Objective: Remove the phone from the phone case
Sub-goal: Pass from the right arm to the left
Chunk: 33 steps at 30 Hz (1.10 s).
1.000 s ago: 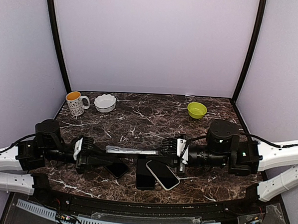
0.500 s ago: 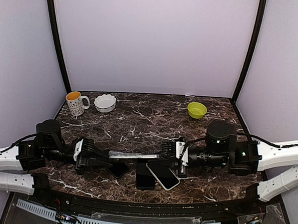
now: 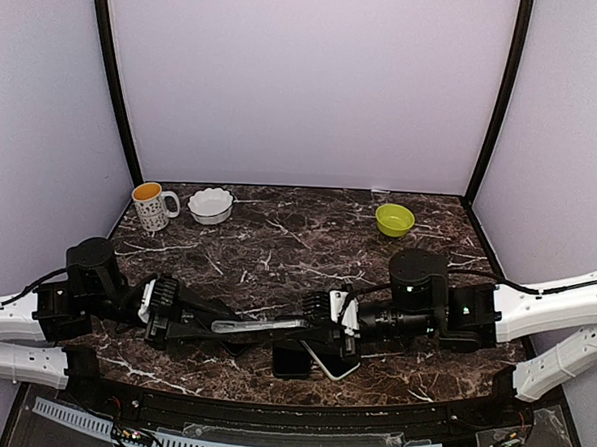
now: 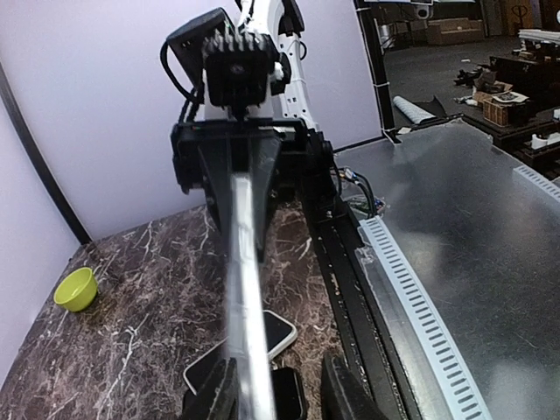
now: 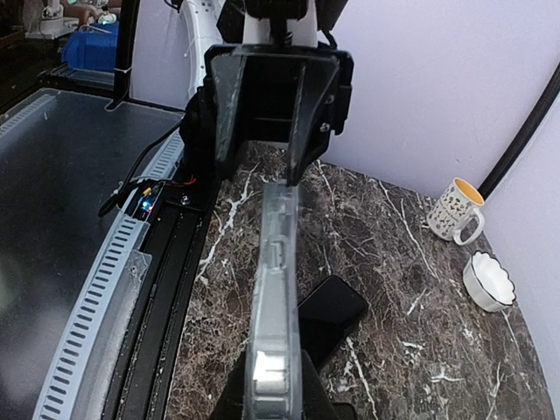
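While the right tool [image 3: 316, 325] pinches the case [image 3: 263, 326], the left tool [image 3: 216, 327] stands spread.
A phone [image 3: 335, 365] lies beneath at 6 o'clock; mug [image 3: 151, 207] at 11.

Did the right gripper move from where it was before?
Yes. The right gripper, shut on the case, slid left: its round joint was right of the green bowl and is now almost in line with it.

I see the clear case [image 3: 263, 327] raised off the tabletop [image 3: 277, 242], turned on edge and running left to right, its right end pinched in the right pincer [image 3: 311, 329]. Below that end, a pale-rimmed phone [image 3: 336, 364] lies flat, dark face up, just beside a black phone [image 3: 291, 361].
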Available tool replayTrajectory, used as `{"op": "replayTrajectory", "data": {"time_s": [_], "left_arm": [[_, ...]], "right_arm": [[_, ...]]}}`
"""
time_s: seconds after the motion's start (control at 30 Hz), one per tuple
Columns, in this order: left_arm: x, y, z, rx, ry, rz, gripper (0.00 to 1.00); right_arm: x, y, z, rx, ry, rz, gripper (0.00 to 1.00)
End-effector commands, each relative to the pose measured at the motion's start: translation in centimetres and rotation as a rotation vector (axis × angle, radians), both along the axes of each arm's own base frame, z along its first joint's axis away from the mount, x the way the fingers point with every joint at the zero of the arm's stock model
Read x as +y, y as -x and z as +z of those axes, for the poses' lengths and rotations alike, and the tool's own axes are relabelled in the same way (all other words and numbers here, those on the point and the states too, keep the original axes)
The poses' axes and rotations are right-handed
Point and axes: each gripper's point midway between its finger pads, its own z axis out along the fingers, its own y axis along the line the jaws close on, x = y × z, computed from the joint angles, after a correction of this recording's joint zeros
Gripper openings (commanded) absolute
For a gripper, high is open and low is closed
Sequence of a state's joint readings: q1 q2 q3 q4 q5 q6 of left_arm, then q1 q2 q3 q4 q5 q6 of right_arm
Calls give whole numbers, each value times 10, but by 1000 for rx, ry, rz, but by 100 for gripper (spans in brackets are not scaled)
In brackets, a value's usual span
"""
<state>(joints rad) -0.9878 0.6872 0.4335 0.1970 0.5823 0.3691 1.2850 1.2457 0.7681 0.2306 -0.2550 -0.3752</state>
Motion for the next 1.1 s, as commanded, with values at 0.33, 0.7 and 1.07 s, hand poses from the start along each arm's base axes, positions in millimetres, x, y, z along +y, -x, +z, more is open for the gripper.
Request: {"op": "replayTrajectory", "data": {"time_s": [0.33,0.7,1.07], "left_arm": [[4,-2,28,-54,77,22,28],[23,8,25,-36,40,37,28],[11,10,18,-20,16,-17,27]], "right_arm": [[0,0,37,-41,-131,-29,0],[-14,-14,53,-74,-185,-127,0],[-12,2,64,-62,-223,-36,0]]}}
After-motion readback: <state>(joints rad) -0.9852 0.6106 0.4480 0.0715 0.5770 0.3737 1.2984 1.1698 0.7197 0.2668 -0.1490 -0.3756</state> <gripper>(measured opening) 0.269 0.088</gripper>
